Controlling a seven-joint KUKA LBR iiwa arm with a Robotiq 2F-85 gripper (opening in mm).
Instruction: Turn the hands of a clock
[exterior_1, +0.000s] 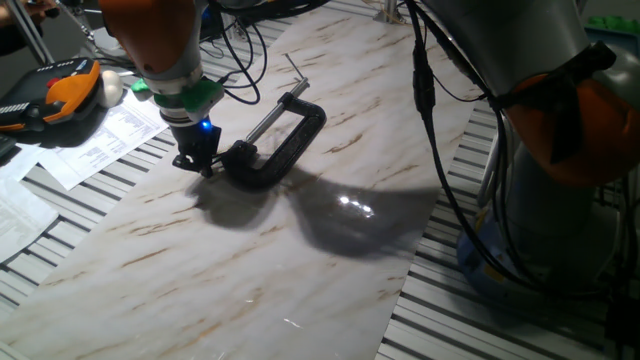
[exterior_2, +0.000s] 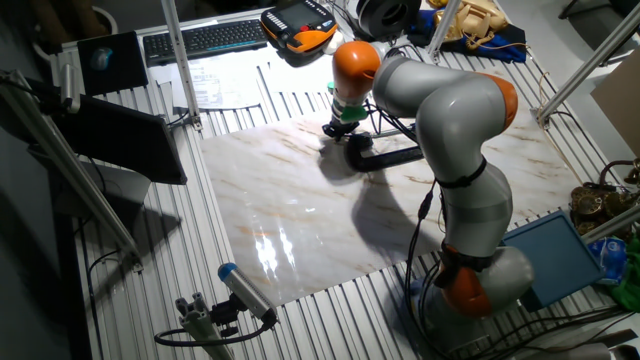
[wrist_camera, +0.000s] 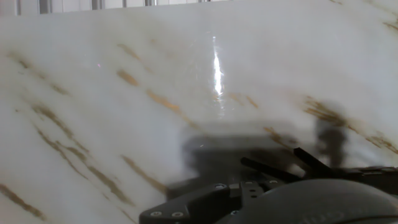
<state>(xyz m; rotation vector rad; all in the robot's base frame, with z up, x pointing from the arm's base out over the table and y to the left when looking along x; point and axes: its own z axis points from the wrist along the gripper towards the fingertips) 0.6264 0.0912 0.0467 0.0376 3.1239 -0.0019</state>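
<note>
No legible text, label, brand, number or sign found in any view. The white printed paper sheets (exterior_1: 105, 140) at the table edge carry lines of print, too small and blurred to read.

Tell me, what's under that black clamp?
The black C-clamp lies flat on the marble-patterned board. Only its shadow shows beside it; the surface directly beneath is covered.
</note>
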